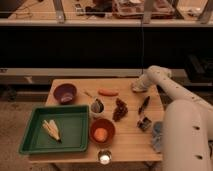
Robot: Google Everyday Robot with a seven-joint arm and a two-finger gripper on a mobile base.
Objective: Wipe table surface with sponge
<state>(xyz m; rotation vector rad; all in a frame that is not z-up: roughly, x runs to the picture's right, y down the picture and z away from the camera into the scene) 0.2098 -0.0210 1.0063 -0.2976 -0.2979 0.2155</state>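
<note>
I see the tool [138, 86] at the far right part of the worktop [131, 135], low over the boards at the end of the white arm [172, 92], which reaches in from the right. The sponge [136, 87] sits at the tool, a pale pad against the wood near the far edge; I cannot tell whether the tool is clamped on it, but its jaws are shut.

Item positions on the worktop:
- The orange carrot [108, 92] lies just left of the tool, apart from it.
- A purple bowl [65, 92] stands at the far left corner.
- A green tray [75, 131] occupies the near left; a pale corn cob [51, 130] lies in it.
- An orange bowl [102, 131] stands just right of the tray and contains an orange item.
- A small metal cup [97, 105] stands between the carrot and the orange bowl.
- A dark red bunch [120, 109] lies near the centre.
- A dark slender object [144, 104] lies right of it.
- A blue-grey cloth [156, 137] lies at the near right edge, partly hidden by the arm.
</note>
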